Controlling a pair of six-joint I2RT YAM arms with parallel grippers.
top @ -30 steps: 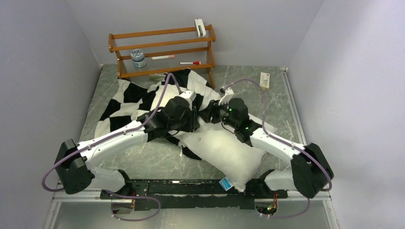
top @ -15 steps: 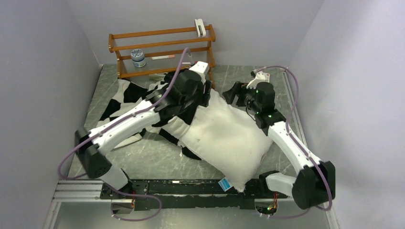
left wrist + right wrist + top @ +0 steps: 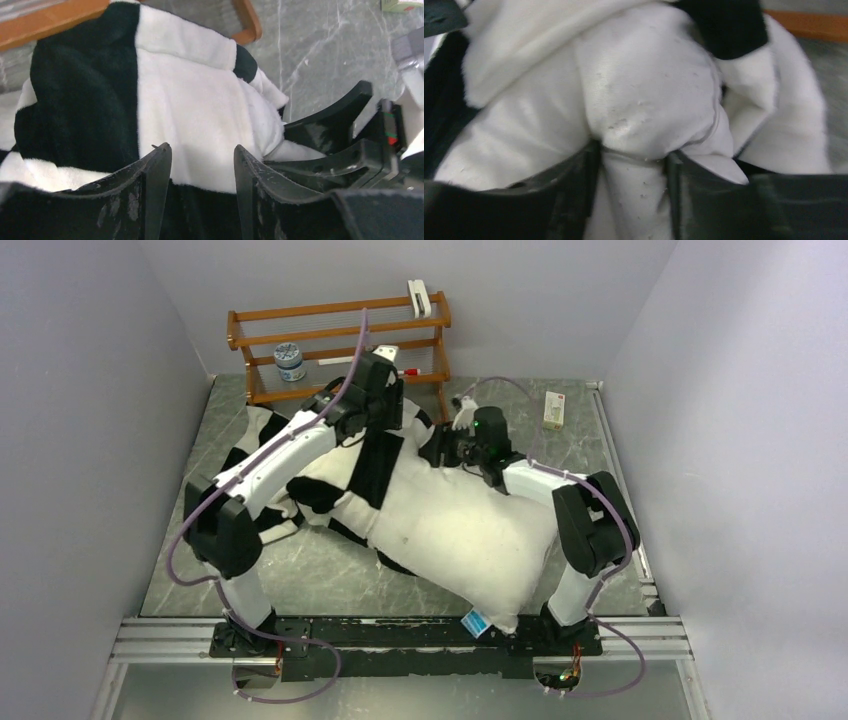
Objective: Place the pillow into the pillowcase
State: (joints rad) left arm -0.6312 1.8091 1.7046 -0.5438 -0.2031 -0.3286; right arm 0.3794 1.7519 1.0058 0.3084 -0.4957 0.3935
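Note:
The white pillow [image 3: 460, 530] lies diagonally across the table, with its blue tag [image 3: 474, 622] at the near corner. The checkered pillowcase [image 3: 265, 430] is spread at the far left, and a black-and-white part of it drapes over the pillow's far end. My left gripper [image 3: 385, 415] hovers there, in front of the rack. In its wrist view the left gripper [image 3: 202, 150] is open, with the plush pillowcase [image 3: 185, 100] between and beyond its fingers. My right gripper [image 3: 440, 448] is at the pillow's far right corner. The right gripper [image 3: 634, 152] is closing on a bunched fold of pillow [image 3: 644, 85].
A wooden rack [image 3: 340, 345] stands against the back wall. It holds a jar [image 3: 289, 362], a red marker [image 3: 400, 371] and a white clip [image 3: 419, 297]. A small box [image 3: 553, 410] lies at the far right. The left gripper is close to the rack's lower rail [image 3: 247, 20].
Both arms have reached farther back. The left gripper swung up toward the rack and opened. The right swung out, then came in and began to close on the pillow's far corner. More pillowcase now covers the pillow's end.

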